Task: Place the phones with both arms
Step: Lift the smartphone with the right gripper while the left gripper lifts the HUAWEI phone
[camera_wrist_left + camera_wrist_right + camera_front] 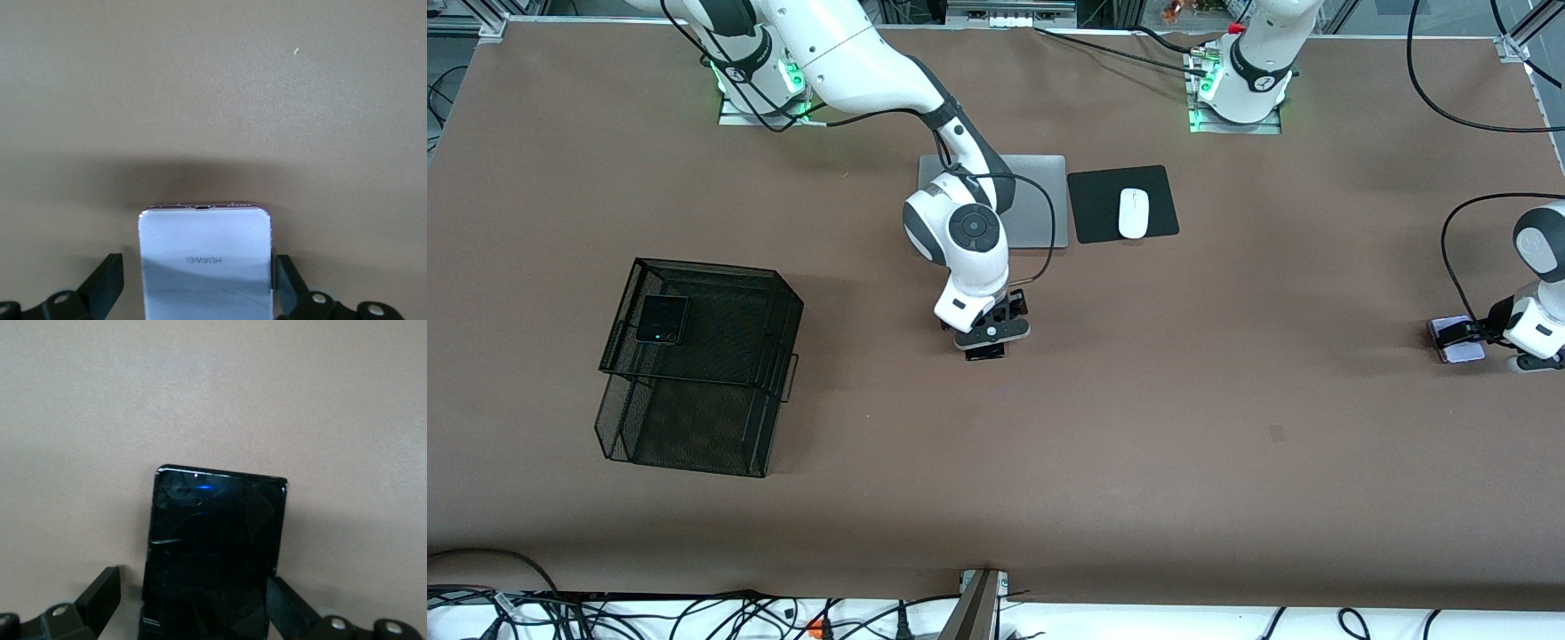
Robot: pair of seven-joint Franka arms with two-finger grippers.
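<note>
Here, two white Franka arms work a brown-covered table (1138, 427) around a black wire-mesh basket (694, 373) that stands at the right arm's end. A small square black flip phone (662, 319) lies on the basket's upper tier. Toward the table's middle from the basket, the right gripper (987, 348) is down at a long slim black slab phone (213, 553) lying flat on the cloth; its black fingers (100, 597) stand wide on either side of the phone, one with a clear gap, the other close to the phone's edge. Well apart from the basket, at the left arm's end of the table, the left gripper (1463, 336) straddles a small pale lilac-white flip phone (207, 263), also flat on the cloth, jaws spread wide, one finger close against its edge, the other apart. Farther from the front camera than the basket, near the arms' bases, a grey laptop (1040, 200) lies beside a black mouse pad (1094, 204) carrying a white computer mouse (1133, 213).
</note>
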